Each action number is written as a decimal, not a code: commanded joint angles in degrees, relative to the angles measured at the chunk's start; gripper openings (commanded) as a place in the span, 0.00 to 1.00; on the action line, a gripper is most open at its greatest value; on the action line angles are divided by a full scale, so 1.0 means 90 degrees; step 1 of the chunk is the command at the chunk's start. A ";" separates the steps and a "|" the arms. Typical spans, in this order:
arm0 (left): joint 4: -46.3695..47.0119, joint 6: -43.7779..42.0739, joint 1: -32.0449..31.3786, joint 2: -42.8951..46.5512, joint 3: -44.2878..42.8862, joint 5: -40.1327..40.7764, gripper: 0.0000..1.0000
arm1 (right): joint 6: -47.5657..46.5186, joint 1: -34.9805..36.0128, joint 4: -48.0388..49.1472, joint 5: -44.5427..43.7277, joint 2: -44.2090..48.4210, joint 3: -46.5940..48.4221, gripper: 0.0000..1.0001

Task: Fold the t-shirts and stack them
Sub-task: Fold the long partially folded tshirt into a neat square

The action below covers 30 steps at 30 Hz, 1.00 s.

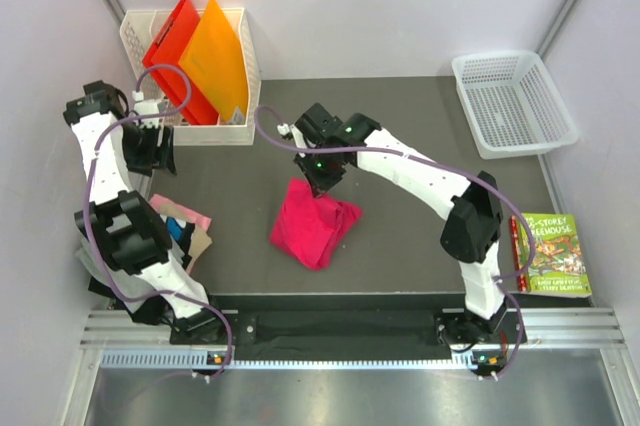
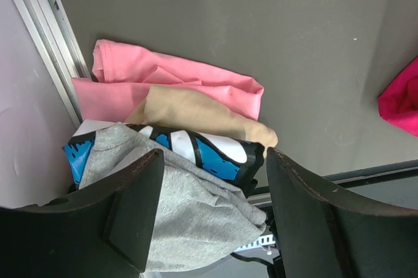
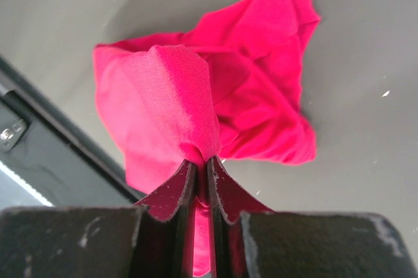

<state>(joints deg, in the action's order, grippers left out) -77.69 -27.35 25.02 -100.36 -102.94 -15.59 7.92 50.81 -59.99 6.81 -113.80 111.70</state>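
The left arm [image 1: 165,281] and right arm [image 1: 410,171] are built of white shell links dotted with small dark screws, joined by bulky black joints. A pale purple cable [image 1: 165,68] loops along each, from the black bases [image 1: 195,326] at the near edge. Two green lights [image 1: 316,161] glow on the right wrist. The left fingers [image 2: 134,213] are matt black wedges with worn brownish rims. The right fingers [image 3: 171,193] are thin dark blades on a scuffed, white-scratched black block.
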 commanded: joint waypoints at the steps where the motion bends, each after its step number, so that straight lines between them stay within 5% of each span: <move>1: -0.0938 0.0090 -0.0026 -0.0099 -0.0262 -0.0191 0.69 | -0.0324 -0.0380 0.0347 0.0113 -0.0324 -0.0057 0.00; 12: -0.0958 0.0012 -0.0084 -0.0090 -0.0136 -0.0240 0.69 | -0.0226 -0.1270 0.0766 0.0239 -0.1085 -0.0526 0.02; 13: -0.0958 -0.0017 -0.0094 -0.0051 -0.0096 -0.0259 0.70 | -0.0226 -0.1357 0.0796 0.0240 -0.1144 -0.0497 0.08; 14: -0.0948 -0.0056 -0.0104 -0.0021 -0.0057 -0.0288 0.70 | -0.0197 -0.1416 0.0777 0.0153 -0.1212 -0.0439 0.26; 21: -0.0958 -0.0320 -0.0172 0.0233 0.0314 -0.0348 0.70 | 0.0262 -0.1680 0.0288 -0.0385 -0.1361 0.0498 0.62; 25: -0.0958 -0.0359 -0.0172 0.0262 0.0343 -0.0338 0.70 | 0.0847 -0.2137 0.0667 0.0004 -0.0590 0.0393 0.68; 30: -0.0967 -0.0408 -0.0172 0.0282 0.0441 -0.0328 0.69 | 0.2184 -0.2520 0.2053 0.2374 0.0600 -0.1078 0.63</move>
<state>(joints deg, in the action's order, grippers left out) -77.69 -29.34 23.57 -100.90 -99.74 -17.23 17.21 31.03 -51.96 12.36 -119.90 109.21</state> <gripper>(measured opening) 0.696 0.649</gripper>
